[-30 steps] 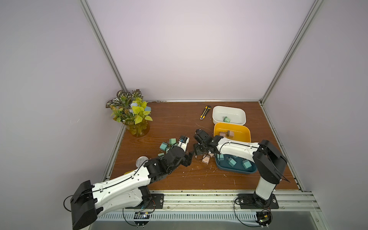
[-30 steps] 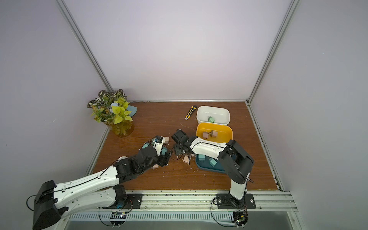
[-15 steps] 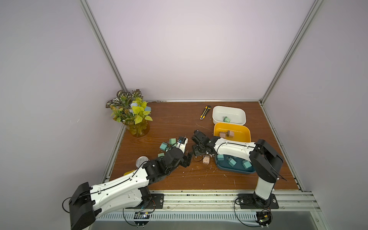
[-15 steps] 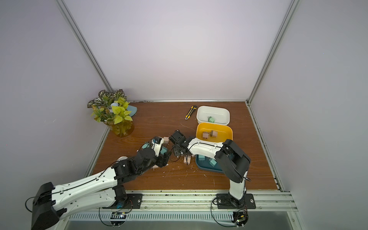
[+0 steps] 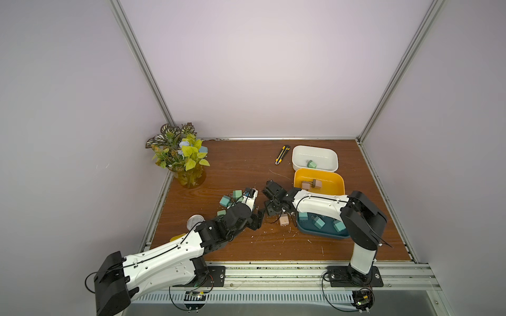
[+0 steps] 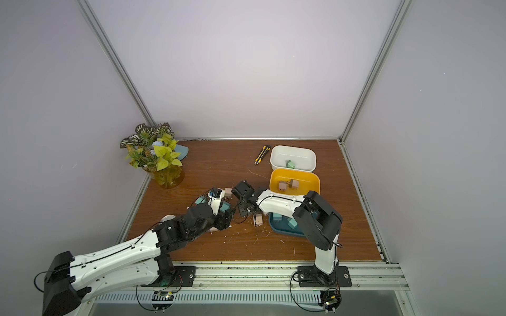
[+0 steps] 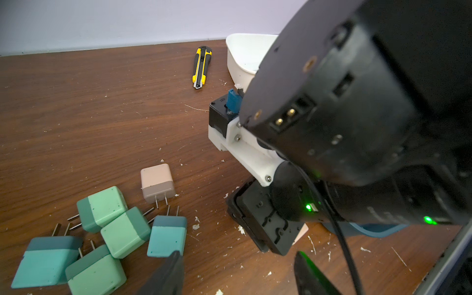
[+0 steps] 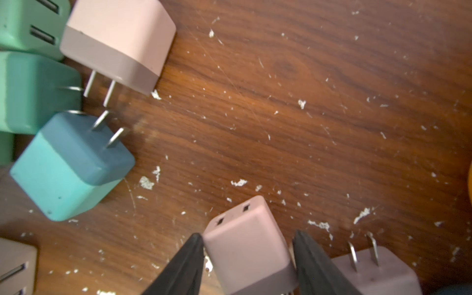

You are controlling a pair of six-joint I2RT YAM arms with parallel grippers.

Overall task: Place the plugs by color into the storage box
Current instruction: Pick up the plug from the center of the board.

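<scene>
Near the blue tub (image 5: pixel 317 233), right jaws flank a pink plug (image 8: pixel 245 245), grip unclear; pinch squarely. Left jaws gape empty.

The right arm (image 5: pixel 320 203) has slid a little sideways over the table (image 5: pixel 328 260), away from the blue box (image 5: pixel 323 234) and toward the loose plugs (image 5: pixel 230 198). The right hand (image 8: pixel 248 235) has narrowed. Its fingers (image 8: pixel 184 265) have drawn in from a wider gap and now sit on either side of a pink plug (image 8: pixel 245 250).
</scene>
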